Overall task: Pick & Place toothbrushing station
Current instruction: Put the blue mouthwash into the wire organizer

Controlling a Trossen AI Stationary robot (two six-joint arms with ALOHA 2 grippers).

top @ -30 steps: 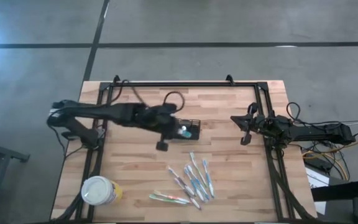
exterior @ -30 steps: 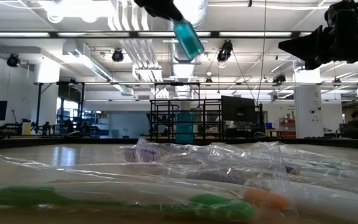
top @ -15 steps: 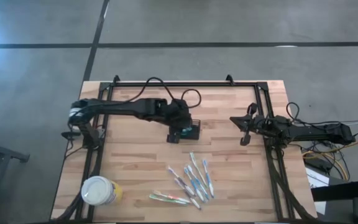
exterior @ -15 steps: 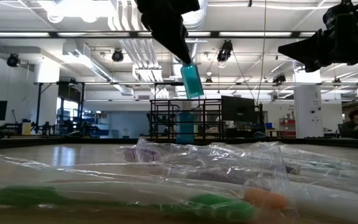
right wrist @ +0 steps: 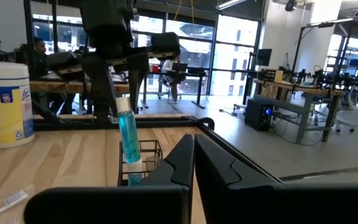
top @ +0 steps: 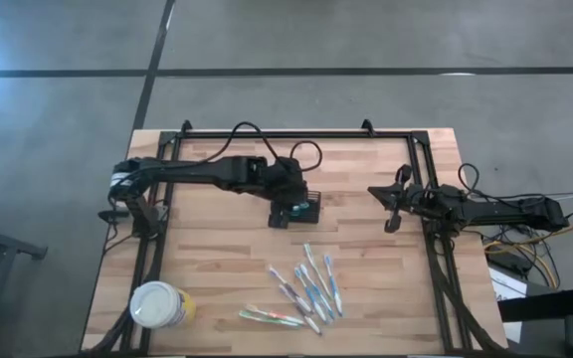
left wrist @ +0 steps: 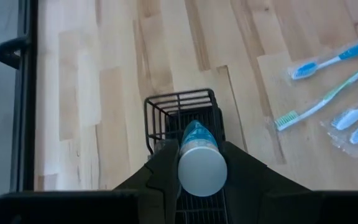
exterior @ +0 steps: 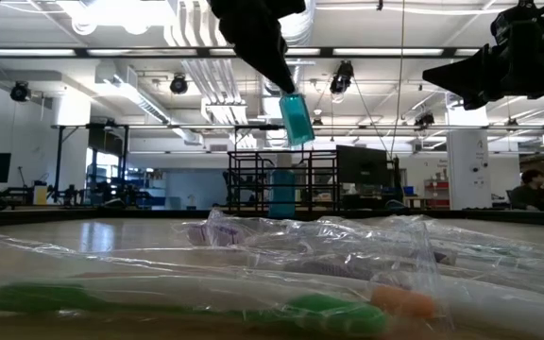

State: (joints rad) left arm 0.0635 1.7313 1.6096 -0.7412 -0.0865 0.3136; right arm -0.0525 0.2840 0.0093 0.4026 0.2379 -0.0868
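Observation:
The toothbrushing station, a small black wire-mesh caddy (top: 307, 207) (left wrist: 180, 118) (right wrist: 143, 160), stands on the wooden table near its middle. My left gripper (top: 286, 211) (left wrist: 202, 163) hangs over it, shut on a small teal bottle (exterior: 296, 119) (right wrist: 128, 134). The bottle's lower end is close above the caddy's rim; whether it reaches inside, I cannot tell. My right gripper (top: 391, 209) (right wrist: 193, 163) waits shut at the table's right side, holding nothing. My left gripper pinches the teal bottle's white upper end (left wrist: 188, 173) between its two fingers. The fingers come from above, slanting down from the table's left side. The bottle hangs below them, almost upright with a slight tilt, clear of the table.
Several wrapped toothbrushes (top: 308, 288) (exterior: 253, 255) lie on the near half of the table. A round yellow canister with a white lid (top: 157, 304) (right wrist: 5, 102) stands at the near left corner. A black frame (top: 296, 133) runs along the table's edges.
My left gripper has carried the teal bottle down and toward the table's right, over the caddy. The bottle has tipped from a strong slant to nearly upright. Most of this happened early in the second.

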